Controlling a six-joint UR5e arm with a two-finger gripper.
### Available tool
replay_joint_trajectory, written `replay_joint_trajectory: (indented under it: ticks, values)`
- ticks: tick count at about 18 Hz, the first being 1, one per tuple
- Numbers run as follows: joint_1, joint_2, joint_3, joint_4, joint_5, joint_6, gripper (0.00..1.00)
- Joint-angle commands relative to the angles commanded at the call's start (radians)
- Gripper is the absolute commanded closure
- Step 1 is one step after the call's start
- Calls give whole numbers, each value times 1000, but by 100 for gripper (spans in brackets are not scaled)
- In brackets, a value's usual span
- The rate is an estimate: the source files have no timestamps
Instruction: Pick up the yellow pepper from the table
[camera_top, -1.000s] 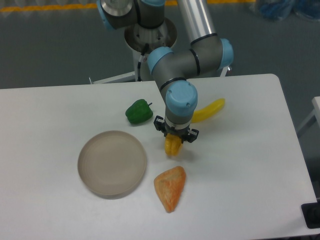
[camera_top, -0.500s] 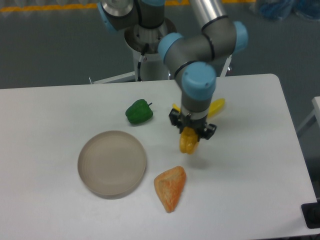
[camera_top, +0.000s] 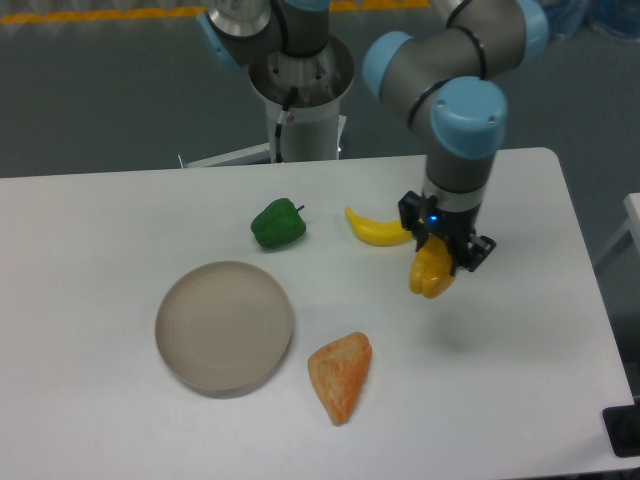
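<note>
The table (camera_top: 120, 210), a white top with rounded corners, fills most of the frame below the grey floor. The arm (camera_top: 440, 60) comes down from the upper middle of the frame, grey with light blue joint caps, and ends right of centre. At lower left of centre lies a round beige plate (camera_top: 224, 327), flat on the tabletop. Just right of its lower edge, at bottom centre, lies an orange wedge-shaped item (camera_top: 341, 375), close to the plate but apart from it. Above the plate, at centre left, sits a green pepper (camera_top: 277, 224) with a small dark stem. To its right a banana (camera_top: 376, 229) lies on the table, its right end hidden behind the gripper. The gripper (camera_top: 441, 258) points downward, its 2 fingers clamped on the yellow pepper (camera_top: 431, 271), which hangs below them, right of centre in the frame. A faint shadow on the tabletop lies below and to the right of the pepper, apart from it, so the pepper is off the surface.
</note>
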Motion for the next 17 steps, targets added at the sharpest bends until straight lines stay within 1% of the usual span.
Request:
replay_joint_trajectory:
  ticks: [2,4,7,8,10,12,17]
  values:
    - [31,-12,6,2,-35,80,61]
    - [37,-28,18,2,-32,120,60]
    - [45,-46,32,0,-23,125,61]
    - [51,-61,48,-2,-23,126,61]
    - [51,-71,64,-3,-20,125,62]
    - [49,-71,61,-2,-3,125,62]
    - [51,-71,58,2,-3,151,62]
